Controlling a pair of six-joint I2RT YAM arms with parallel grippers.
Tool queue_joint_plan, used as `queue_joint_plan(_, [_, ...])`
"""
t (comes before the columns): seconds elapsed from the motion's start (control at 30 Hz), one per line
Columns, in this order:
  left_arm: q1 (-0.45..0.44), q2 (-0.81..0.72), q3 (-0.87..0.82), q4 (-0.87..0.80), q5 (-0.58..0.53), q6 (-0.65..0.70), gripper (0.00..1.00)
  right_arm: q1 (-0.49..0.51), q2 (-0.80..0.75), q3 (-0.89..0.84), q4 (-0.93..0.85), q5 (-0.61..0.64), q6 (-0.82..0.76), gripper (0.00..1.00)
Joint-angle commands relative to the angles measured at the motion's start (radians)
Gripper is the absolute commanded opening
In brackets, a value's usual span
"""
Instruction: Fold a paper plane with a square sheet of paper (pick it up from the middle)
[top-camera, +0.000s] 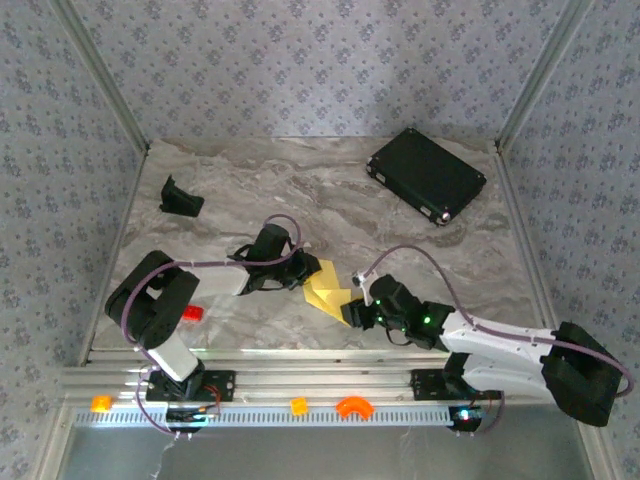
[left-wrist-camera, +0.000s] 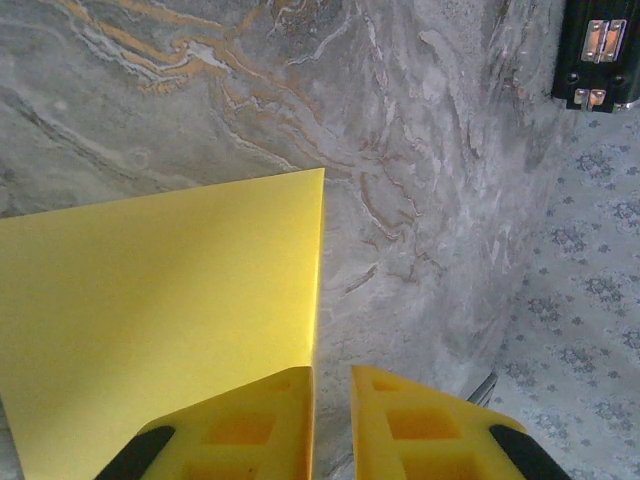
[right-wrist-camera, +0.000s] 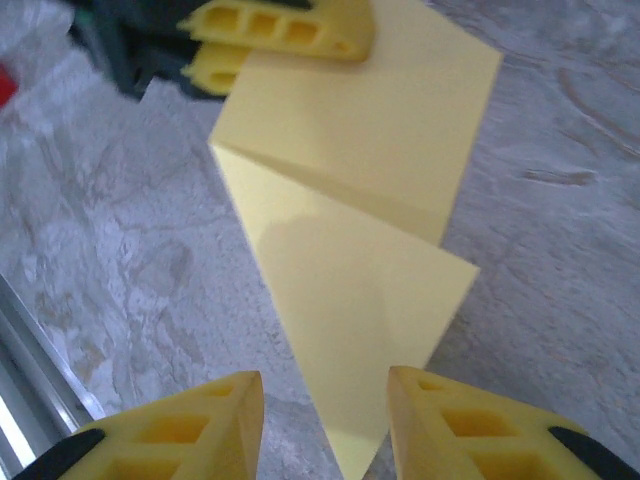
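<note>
Top external: the square sheet of paper (top-camera: 328, 287), part-folded, lies on the table (top-camera: 420, 250) between the left gripper (top-camera: 308, 272) and the right gripper (top-camera: 352, 312). Left wrist: jaws nearly together at the sheet's edge; can't tell whether they pinch it or just press it. Right wrist: fingers apart, straddling the sheet's near point, not closed on it; one diagonal flap is creased. Looks like an early fold. Next you likely close on that point and carry it over, left pinning.

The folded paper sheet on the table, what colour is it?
Pale yellow; the thin folded paper sheet shows best in the right wrist view.
</note>
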Motion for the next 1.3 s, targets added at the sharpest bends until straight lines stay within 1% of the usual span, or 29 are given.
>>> queue_joint_plan(0.0, [-0.008, -0.034, 0.042, -0.028, 0.022, 0.027, 0.18, 0.072, 0.027, -0.024, 0.080, 0.167, -0.137, 0.37])
queue_joint_plan(0.13, [-0.009, -0.033, 0.047, -0.032, 0.025, 0.028, 0.17, 0.148, 0.089, -0.011, 0.099, 0.249, -0.229, 0.33])
queue_joint_plan(0.33, [-0.009, -0.036, 0.052, -0.032, 0.029, 0.028, 0.14, 0.215, 0.217, 0.023, 0.153, 0.342, -0.298, 0.32])
queue_joint_plan(0.57, [-0.009, -0.036, 0.050, -0.032, 0.030, 0.027, 0.13, 0.232, 0.329, 0.060, 0.179, 0.453, -0.314, 0.33])
queue_joint_plan(0.7, [-0.009, -0.036, 0.052, -0.033, 0.031, 0.025, 0.13, 0.232, 0.350, 0.056, 0.200, 0.474, -0.304, 0.32])
queue_joint_plan(1.07, [-0.009, -0.032, 0.048, -0.037, 0.028, 0.027, 0.11, 0.234, 0.361, 0.034, 0.217, 0.465, -0.249, 0.22])
queue_joint_plan(1.27, [-0.009, -0.033, 0.048, -0.042, 0.023, 0.025, 0.10, 0.234, 0.356, 0.019, 0.224, 0.476, -0.233, 0.21])
